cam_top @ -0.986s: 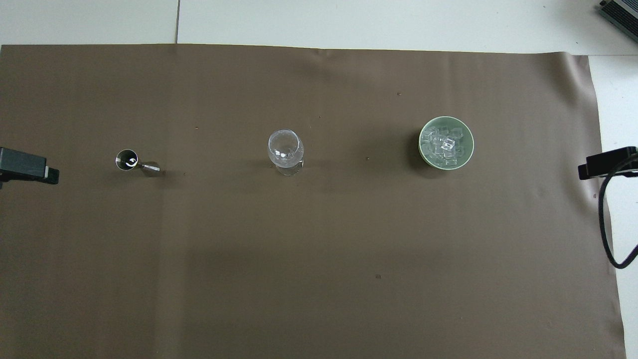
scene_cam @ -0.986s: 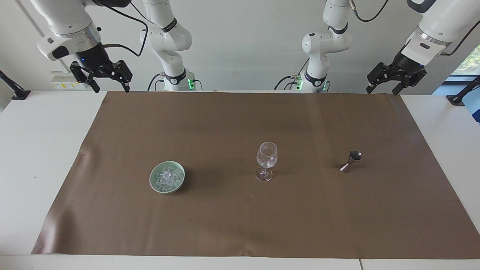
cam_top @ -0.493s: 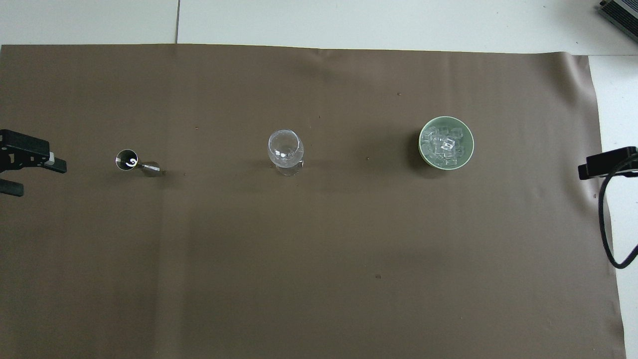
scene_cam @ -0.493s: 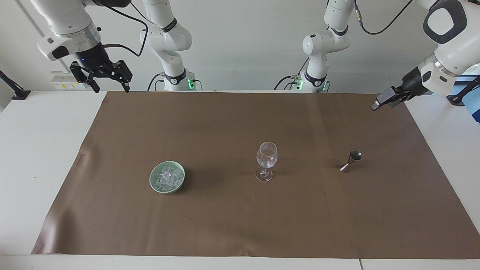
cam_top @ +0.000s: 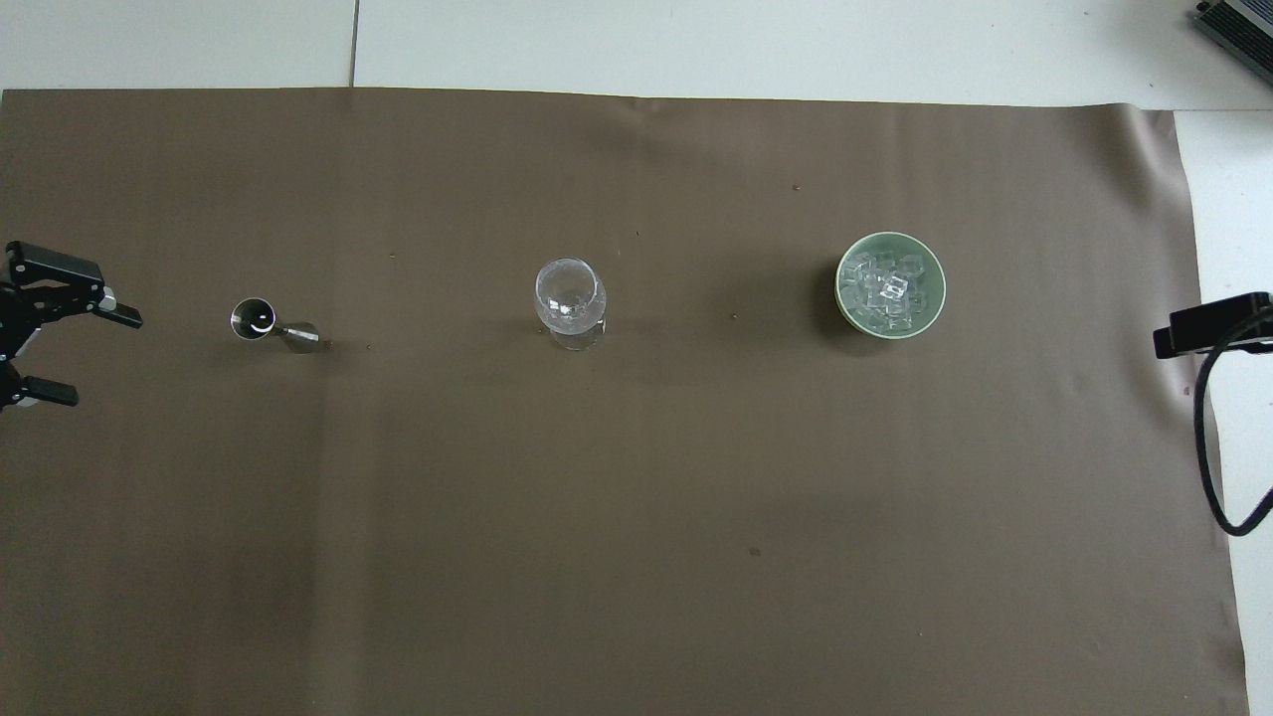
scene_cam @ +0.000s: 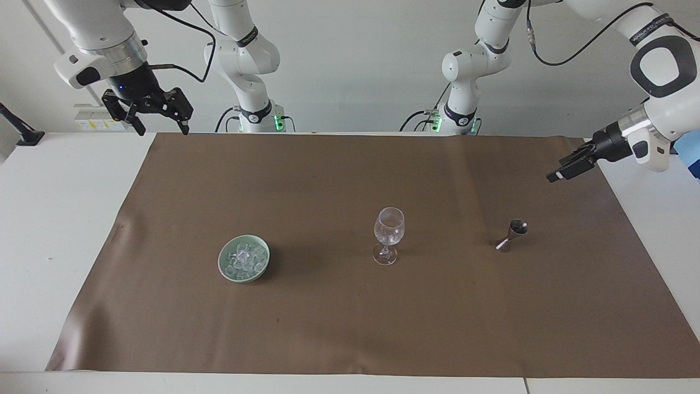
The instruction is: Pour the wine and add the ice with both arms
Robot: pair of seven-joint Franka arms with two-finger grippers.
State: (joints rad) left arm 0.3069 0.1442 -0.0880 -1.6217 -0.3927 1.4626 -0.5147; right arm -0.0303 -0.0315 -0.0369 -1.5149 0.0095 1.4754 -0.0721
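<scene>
A clear stemmed glass (scene_cam: 389,232) (cam_top: 569,298) stands upright mid-cloth. Toward the right arm's end, a pale green bowl (scene_cam: 223,262) (cam_top: 927,308) holds a heap of ice (scene_cam: 244,259) (cam_top: 885,288) cubes. Toward the left arm's end stands a small metal jigger (scene_cam: 513,234) (cam_top: 269,326); whether it holds wine I cannot tell. My left gripper (scene_cam: 555,176) (cam_top: 99,356) hangs open, turned sideways, over the cloth's edge and apart from the jigger. My right gripper (scene_cam: 162,130) (cam_top: 1193,333) waits open, raised over the cloth's edge at its own end.
A brown cloth (scene_cam: 350,317) (cam_top: 636,557) covers most of the white table (scene_cam: 54,219). Black clamp mounts (scene_cam: 22,133) (scene_cam: 671,141) sit at both ends of the table near the robots. A cable (cam_top: 1208,447) loops down below the right gripper.
The left arm has swung down and out, turning its gripper sideways and bringing it lower over the cloth toward the jigger. The right arm, glass, bowl and jigger have not moved.
</scene>
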